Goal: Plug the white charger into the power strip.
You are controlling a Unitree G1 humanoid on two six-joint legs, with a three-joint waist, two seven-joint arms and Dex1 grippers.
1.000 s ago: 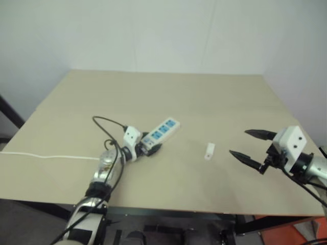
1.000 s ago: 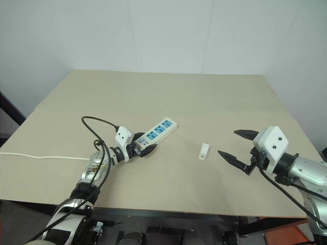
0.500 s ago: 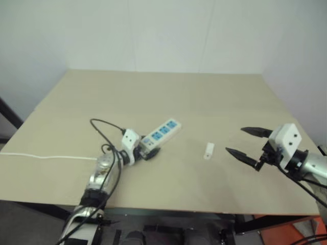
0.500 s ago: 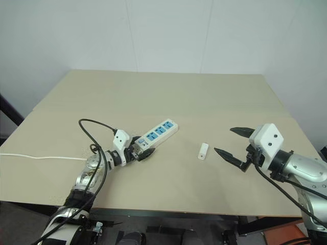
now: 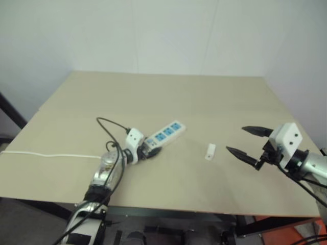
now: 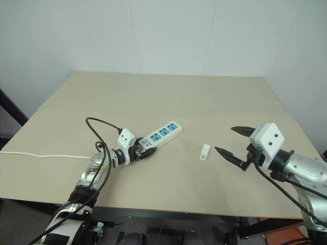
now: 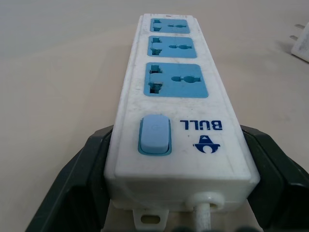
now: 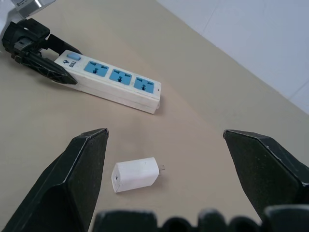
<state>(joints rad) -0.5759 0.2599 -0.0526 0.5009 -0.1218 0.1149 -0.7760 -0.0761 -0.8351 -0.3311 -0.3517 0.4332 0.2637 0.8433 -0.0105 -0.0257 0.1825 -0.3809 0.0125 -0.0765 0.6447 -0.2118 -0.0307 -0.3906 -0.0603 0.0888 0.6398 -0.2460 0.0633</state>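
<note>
The left wrist view shows the left gripper (image 7: 181,193) closed around the switch end of the strip (image 7: 177,106); its black fingers (image 7: 72,188) press on both long sides, beside the blue switch (image 7: 154,134) and the cord (image 7: 203,215). On the table (image 6: 153,92), the strip lies left of centre, and its long axis runs diagonally, from the held end near the robot toward the far right; the three blue sockets face up. The charger (image 6: 204,151) lies flat, well apart to the right of the strip, just beside the right gripper (image 6: 236,144), which hangs released with wide jaws and holds nothing. In the right wrist view the charger's (image 8: 136,174) long axis lies across the gap of the jaws, and its small prongs point sideways along the table, not toward a socket. I think the risk is there: if the gripper takes it so, the prongs will not meet the slots, and a hard push may slide the strip out of the left grip.
</note>
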